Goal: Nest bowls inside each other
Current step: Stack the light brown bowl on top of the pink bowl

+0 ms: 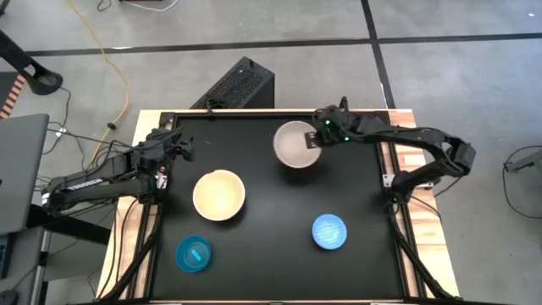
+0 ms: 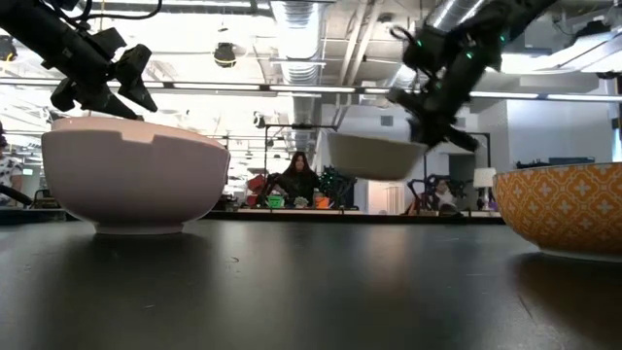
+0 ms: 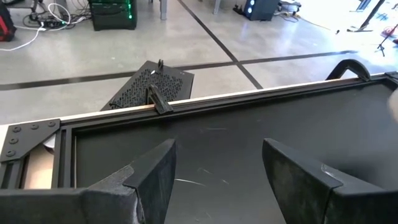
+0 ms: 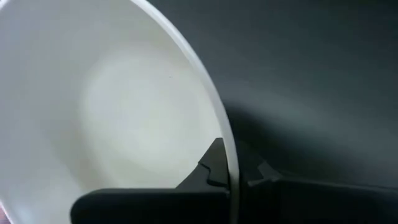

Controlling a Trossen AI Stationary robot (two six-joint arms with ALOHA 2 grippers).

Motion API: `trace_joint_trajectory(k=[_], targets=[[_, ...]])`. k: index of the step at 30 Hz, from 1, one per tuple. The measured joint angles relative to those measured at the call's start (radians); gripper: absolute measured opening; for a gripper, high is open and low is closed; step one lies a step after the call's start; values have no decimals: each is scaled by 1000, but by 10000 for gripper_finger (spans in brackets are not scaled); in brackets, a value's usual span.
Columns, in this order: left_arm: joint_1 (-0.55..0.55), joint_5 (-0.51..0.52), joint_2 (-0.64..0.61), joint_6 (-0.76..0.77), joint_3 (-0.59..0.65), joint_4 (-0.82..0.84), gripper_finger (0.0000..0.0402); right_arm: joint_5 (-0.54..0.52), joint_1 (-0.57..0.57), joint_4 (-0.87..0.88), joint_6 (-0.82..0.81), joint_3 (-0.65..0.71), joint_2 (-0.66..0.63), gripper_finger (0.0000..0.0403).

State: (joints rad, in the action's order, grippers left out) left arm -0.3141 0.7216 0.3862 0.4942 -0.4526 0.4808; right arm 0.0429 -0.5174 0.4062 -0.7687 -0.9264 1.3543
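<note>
Pinching white bowl [image 1: 295,145] rim, right tool [image 1: 323,139] clenched, bowl lifted off counter [image 1: 262,212] at far side, left tool [image 1: 175,144] released over far-left corner, no readable labels or writing

Four round plastic-looking bowls are out at the black table [image 1: 271,254]. One is a wide white bowl [image 1: 296,146], held in the air toward the far edge. One is a pale beige bowl [image 1: 219,195], nearer than the white bowl and to its left. Two are blue: a sky-blue patterned bowl [image 1: 329,231], nearer than the white bowl and slightly right, and a smaller cyan-teal bowl [image 1: 194,253], nearest of all and well left of it.

Two dark robot arms.
</note>
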Motion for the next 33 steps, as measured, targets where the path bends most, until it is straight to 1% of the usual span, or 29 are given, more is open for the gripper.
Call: trace_joint_trajectory(k=[2, 5, 9, 11, 14, 17, 21, 23, 26, 30, 33], targets=[[0, 0, 0, 0, 0, 0, 229, -16, 56, -66, -27, -50, 23, 2], [0, 0, 0, -2, 0, 0, 229, -33, 132, -96, -44, -136, 76, 2], [0, 2, 0, -13, 0, -8, 229, -45, 228, -97, -46, -286, 198, 1], [-1, 26, 0, -39, 0, -28, 229, -34, 272, -99, -32, -379, 267, 1], [-1, 61, 0, -130, 0, -110, 229, 4, 325, -91, -10, -523, 370, 1], [-10, 51, 0, -288, 0, -234, 229, 38, 367, -70, 8, -666, 467, 1], [-73, 23, 0, -478, -1, -348, 229, 65, 411, -24, 30, -839, 581, 0], [-121, 17, 0, -504, -3, -386, 229, 65, 429, 6, 34, -907, 630, 0], [-209, -33, 0, -485, -30, -391, 229, 66, 456, 15, 35, -992, 699, 0], [-328, -184, 0, -535, -59, -383, 229, 69, 485, 17, 28, -1082, 781, 0], [-389, -275, 0, -522, -78, -358, 229, 69, 502, 27, 28, -1132, 838, 0]])
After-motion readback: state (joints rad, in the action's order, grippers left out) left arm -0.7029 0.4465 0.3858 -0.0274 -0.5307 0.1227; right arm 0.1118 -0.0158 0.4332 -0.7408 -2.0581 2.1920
